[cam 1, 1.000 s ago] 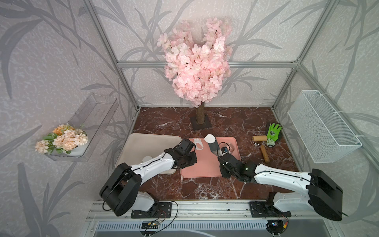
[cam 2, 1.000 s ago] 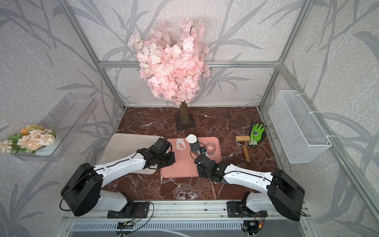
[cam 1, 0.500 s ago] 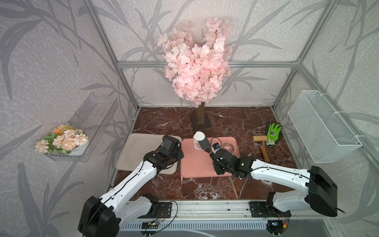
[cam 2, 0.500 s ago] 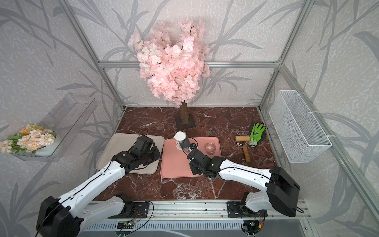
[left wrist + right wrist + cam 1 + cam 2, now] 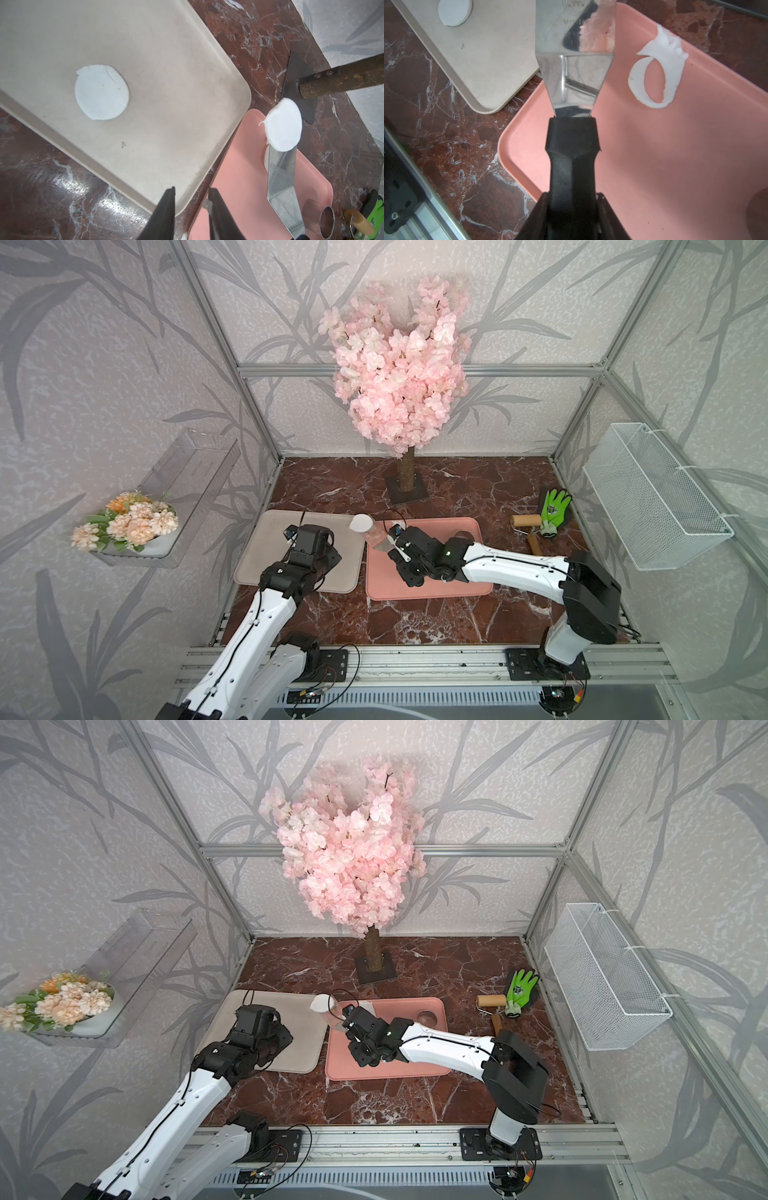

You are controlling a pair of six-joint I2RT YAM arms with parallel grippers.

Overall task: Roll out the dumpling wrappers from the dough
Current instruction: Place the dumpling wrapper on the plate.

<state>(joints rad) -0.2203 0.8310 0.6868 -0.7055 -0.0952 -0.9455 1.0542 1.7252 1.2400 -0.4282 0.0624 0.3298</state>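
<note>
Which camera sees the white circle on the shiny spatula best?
The left wrist view: the wrapper sits big and whole on the spatula tip. In both top views it is only a small white spot. The right wrist view shows the blade, but its tip and the wrapper are cut off.

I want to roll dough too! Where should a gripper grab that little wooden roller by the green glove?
Grab the wooden roller by its brown handle, which lies flat on the marble pointing toward the robot. Come straight down, jaws across its narrow width. The drum would probably spin, and the green glove lies close beside it.
</note>
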